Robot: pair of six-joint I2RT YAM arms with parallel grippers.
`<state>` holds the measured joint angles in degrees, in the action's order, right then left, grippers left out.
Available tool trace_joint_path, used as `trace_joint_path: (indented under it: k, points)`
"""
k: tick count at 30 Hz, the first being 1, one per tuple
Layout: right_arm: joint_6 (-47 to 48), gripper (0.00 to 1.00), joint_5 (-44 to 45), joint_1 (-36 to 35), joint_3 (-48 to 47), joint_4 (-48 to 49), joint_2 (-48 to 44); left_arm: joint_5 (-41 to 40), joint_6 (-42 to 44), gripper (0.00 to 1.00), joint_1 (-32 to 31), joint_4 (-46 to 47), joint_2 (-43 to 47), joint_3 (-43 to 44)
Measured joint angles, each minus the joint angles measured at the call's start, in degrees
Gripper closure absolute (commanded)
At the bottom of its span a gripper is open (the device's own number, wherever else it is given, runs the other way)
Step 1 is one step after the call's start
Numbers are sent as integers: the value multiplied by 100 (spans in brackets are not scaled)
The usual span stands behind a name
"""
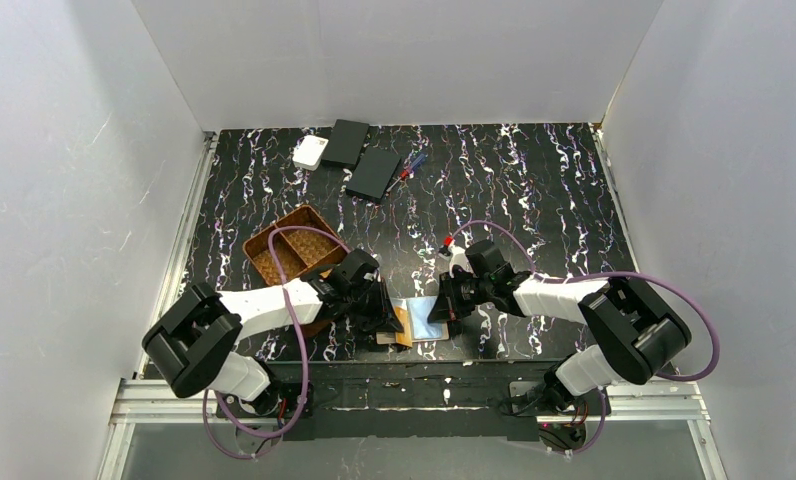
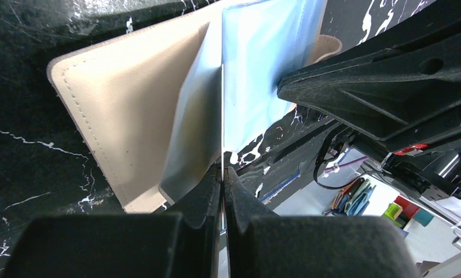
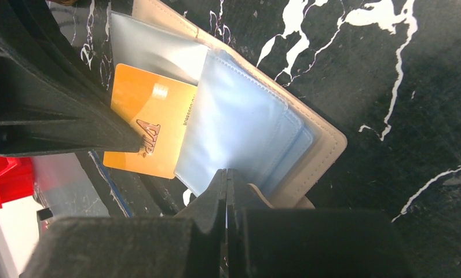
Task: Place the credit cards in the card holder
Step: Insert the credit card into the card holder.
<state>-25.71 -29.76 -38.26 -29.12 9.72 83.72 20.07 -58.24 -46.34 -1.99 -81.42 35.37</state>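
Note:
The tan card holder [image 1: 429, 325] lies open near the table's front edge, its cover [image 2: 130, 98] flat and its clear pockets [image 3: 240, 127] fanned up. One orange credit card [image 3: 153, 121] sits between a grey clear leaf and the bluish pockets, its right part tucked under them. My left gripper [image 2: 223, 169] is shut on this card, which shows edge-on between its jaws. My right gripper [image 3: 226, 172] is shut on the lower edge of a bluish clear pocket. The two grippers [image 1: 392, 318] [image 1: 442, 312] face each other across the holder. No other credit cards show.
A brown woven divided tray [image 1: 289, 250] stands just behind the left arm. At the back are a white box [image 1: 310, 152], two flat black boxes [image 1: 346, 142] [image 1: 375, 173] and some pens [image 1: 409, 165]. The table's front edge runs right below the holder.

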Motion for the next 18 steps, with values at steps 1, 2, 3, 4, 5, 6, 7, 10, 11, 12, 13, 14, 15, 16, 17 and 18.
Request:
trace_joint_path:
  k: [1,2,3,4,5,6,7,10,11,12,13,14,15,16,17,18]
  points:
    - [0,99,0,0,0,0,0,-34,15,100,-5,-22,42,0]
    - [0,99,0,0,2,0,0,-59,22,100,-9,-46,86,0]
    - [0,99,0,0,2,0,-2,-85,38,100,-11,-66,135,0]
    - [0,99,0,0,2,0,-2,-103,48,100,-13,-84,173,0]
    - [0,99,2,0,4,-2,-9,-122,61,100,-16,-105,217,-2]
    - [2,99,4,0,4,-13,-20,-128,73,100,-18,-117,250,-2]
    - [2,99,9,0,6,-34,-40,-129,81,100,-20,-117,267,0]
    - [4,99,50,0,11,-106,-119,-127,122,100,-29,-114,268,0]
    - [4,99,70,-2,11,-128,-157,-122,129,100,-29,-108,266,0]
    - [4,99,78,-2,11,-143,-179,-118,133,100,-29,-104,256,6]
    - [6,99,92,-2,11,-156,-203,-116,143,100,-29,-103,238,18]
    - [9,99,100,0,11,-170,-216,-116,149,100,-29,-99,213,30]
    - [9,99,112,-2,11,-187,-226,-116,155,100,-29,-95,196,38]
    - [11,99,116,0,11,-198,-231,-116,164,100,-29,-89,180,39]
    - [11,99,122,0,13,-207,-232,-112,170,100,-29,-86,167,41]
    - [11,99,124,0,15,-210,-232,-101,173,100,-29,-84,146,51]
